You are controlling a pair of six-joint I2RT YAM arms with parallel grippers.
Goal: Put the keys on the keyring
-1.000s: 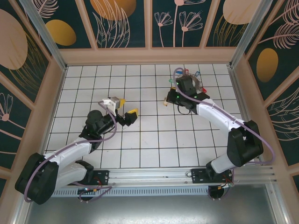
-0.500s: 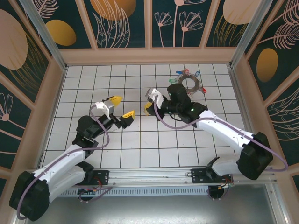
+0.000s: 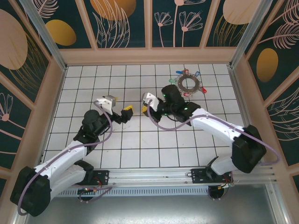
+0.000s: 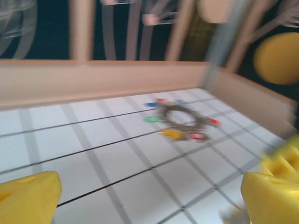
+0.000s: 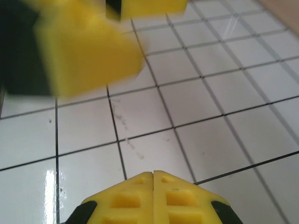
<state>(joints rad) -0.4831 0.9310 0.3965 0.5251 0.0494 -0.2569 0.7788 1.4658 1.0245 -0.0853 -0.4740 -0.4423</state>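
Left gripper (image 4: 149, 193) wide, right gripper (image 5: 153, 186) closed, empty. Open it before you reach coloured-head keys (image 4: 172, 134) round flat dark ring (image 3: 181, 84).

White arm links (image 3: 216, 129) w/ blk joints (image 3: 245, 150), lilac cables (image 3: 70, 149), yellow fingers (image 5: 133, 201)

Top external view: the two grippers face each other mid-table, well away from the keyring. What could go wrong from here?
1. Collision: the open left gripper and the shut right gripper sit very close, tips towards each other; any further approach could knock them together.
2. Empty handover: the right gripper's fingers meet flush with no key visible between them, while the keys lie around the keyring across the table, so a pass here may transfer nothing.
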